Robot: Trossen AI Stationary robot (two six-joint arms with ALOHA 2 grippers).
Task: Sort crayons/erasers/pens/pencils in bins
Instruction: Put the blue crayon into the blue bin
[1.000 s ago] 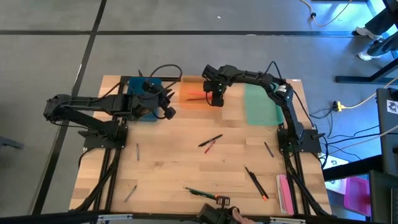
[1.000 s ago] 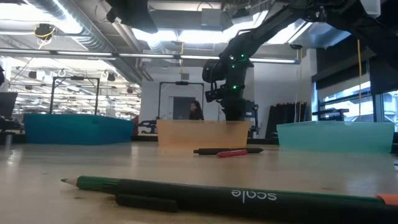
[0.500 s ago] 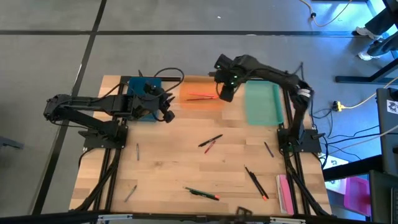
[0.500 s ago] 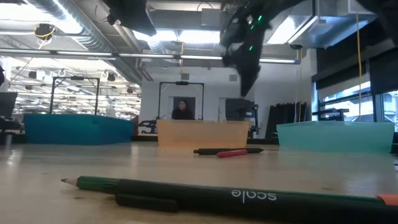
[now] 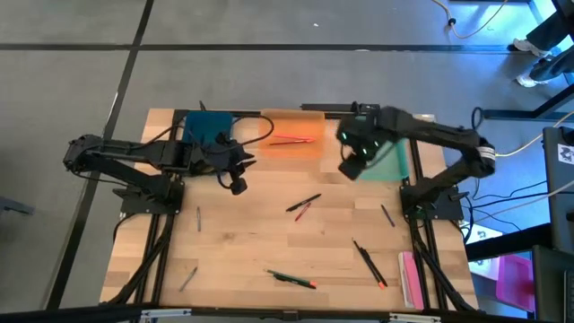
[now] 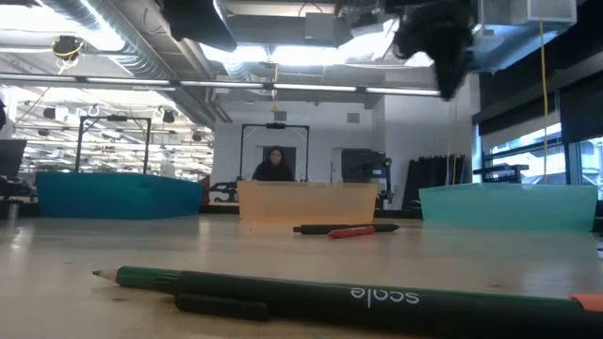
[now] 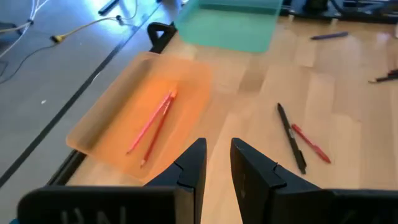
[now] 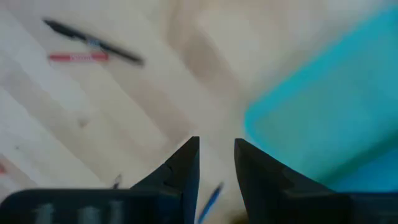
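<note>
Three bins stand at the table's far side: teal-blue [image 5: 208, 126], orange [image 5: 289, 139] and mint green [image 5: 386, 148]. Two red sticks [image 5: 291, 140] lie in the orange bin and also show in the left wrist view [image 7: 152, 121]. A black pen and a red stick [image 5: 303, 205] lie mid-table. My left gripper [image 5: 235, 184] hangs over bare wood near the teal-blue bin, narrowly open and empty [image 7: 214, 165]. My right gripper [image 5: 350, 169] is high above the mint bin's near left corner, narrowly open and empty [image 8: 216, 155].
More sticks lie loose: a green pencil [image 5: 291, 278] near the front edge, large in the low view [image 6: 330, 292]; a black one and a red one [image 5: 368, 260]; grey ones [image 5: 198, 218] [image 5: 187, 278] [image 5: 387, 214]. A pink object [image 5: 408, 278] lies front right.
My right gripper has risen from just over the orange bin and gone toward the table's right and near edges, to above the mint bin's near left corner. My left gripper has moved from beside the teal-blue bin toward the near edge.
</note>
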